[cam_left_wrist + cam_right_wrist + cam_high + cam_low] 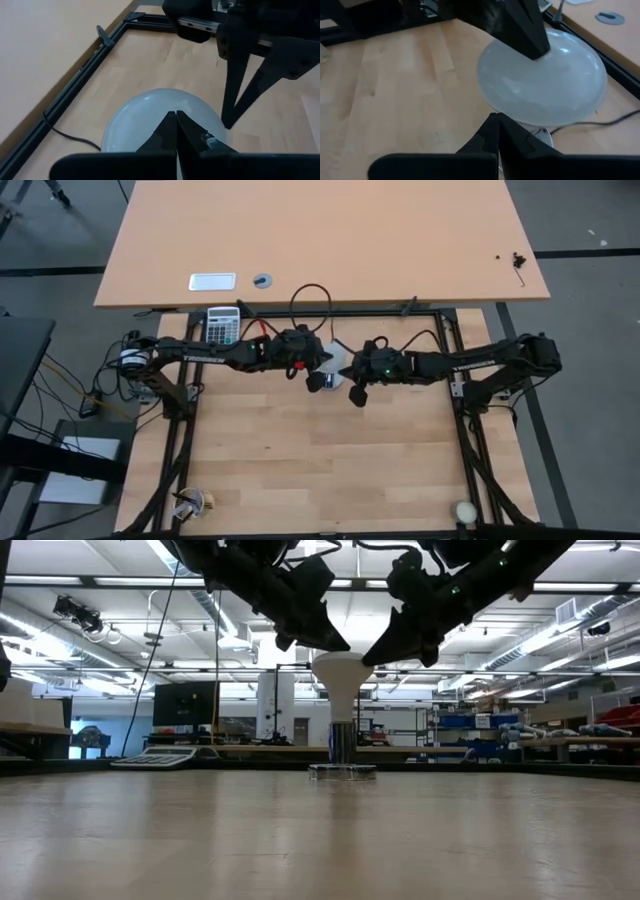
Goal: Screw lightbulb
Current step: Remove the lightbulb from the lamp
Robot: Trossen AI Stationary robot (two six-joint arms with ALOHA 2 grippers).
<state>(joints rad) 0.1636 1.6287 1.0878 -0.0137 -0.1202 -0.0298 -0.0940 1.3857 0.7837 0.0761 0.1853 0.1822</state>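
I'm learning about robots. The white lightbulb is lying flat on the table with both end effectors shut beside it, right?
Not quite. The lightbulb stands upright, its narrow base down in the socket, as the low view shows. The rest holds: the left end effector and right end effector are shut, one on each side of its dome.

Bright overhead lighting, backlit silhouetted arms.

White lightbulb (342, 675) upright, dome up, screw base down, mid-table.

A calculator (223, 325) is seen at the counter (320, 470) far edge; a cream ball (465, 511) is seen at its near right corner.
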